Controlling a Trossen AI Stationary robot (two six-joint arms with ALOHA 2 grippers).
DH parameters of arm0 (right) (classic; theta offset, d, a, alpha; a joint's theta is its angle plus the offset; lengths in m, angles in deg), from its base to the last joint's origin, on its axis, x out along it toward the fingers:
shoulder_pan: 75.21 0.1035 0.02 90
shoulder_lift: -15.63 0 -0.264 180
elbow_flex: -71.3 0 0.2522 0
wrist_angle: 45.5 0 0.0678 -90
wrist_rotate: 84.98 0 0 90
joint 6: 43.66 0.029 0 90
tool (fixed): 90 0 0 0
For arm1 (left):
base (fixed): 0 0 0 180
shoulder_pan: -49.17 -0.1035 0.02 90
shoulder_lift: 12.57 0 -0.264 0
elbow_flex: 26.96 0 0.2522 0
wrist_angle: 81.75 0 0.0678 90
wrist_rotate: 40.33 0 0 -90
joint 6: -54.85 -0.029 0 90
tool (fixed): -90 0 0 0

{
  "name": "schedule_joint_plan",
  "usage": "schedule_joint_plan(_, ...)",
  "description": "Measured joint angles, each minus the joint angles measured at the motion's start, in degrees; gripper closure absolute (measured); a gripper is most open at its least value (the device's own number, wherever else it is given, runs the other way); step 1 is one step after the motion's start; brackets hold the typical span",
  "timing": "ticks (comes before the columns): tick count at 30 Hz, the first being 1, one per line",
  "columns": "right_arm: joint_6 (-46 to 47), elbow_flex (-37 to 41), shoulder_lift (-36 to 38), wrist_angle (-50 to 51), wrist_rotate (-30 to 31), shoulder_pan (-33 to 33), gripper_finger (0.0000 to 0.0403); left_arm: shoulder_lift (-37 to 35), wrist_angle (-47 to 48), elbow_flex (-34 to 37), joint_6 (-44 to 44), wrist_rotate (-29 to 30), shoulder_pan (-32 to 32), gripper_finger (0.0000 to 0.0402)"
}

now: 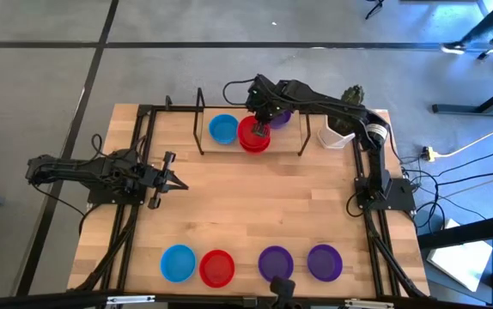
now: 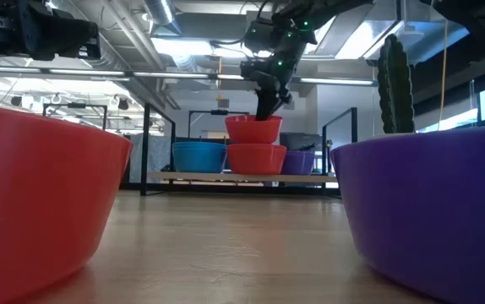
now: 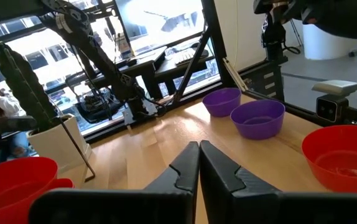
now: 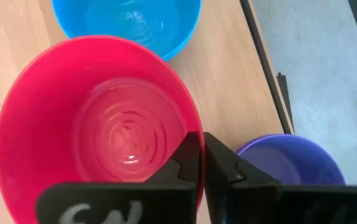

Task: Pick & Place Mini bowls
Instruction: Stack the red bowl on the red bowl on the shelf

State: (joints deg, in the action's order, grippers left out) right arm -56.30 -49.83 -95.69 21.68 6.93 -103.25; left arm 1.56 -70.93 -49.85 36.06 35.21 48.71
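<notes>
Red mini bowl [image 4: 97, 124], mouth up, rim pinched by the right gripper [image 4: 201, 163] above another red bowl [image 2: 256, 159].

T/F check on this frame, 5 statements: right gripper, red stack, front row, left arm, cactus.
1. The right gripper is shut on the rim of the top red bowl. True.
2. That bowl sits on a blue bowl. False: it sits on another red bowl; the blue bowl stands beside the stack.
3. Four bowls line the table's near edge. True: blue, red, two purple.
4. The left gripper holds a purple bowl. False: it is shut and empty.
5. The cactus pot lies tipped over. False: it stands upright.
</notes>
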Motion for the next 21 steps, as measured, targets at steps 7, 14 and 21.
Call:
schedule_joint_plan(7, 1.9, 0.0, 0.0, 0.2, 0.0, 0.0, 0.0395, 0.0, 0.0, 0.0, 0.0, 0.0, 0.0, 0.0395)
schedule_joint_plan(14, 3.2, 0.0, -1.2, 0.1, 1.5, 0.0, 0.0395, 0.0, 0.0, 0.0, 0.0, 0.0, 0.0, 0.0393)
schedule_joint_plan(21, 3.0, 0.1, -2.0, 0.9, 1.0, 0.0, 0.0395, 0.0, 0.0, 0.0, 0.0, 0.0, 0.0, 0.0394)
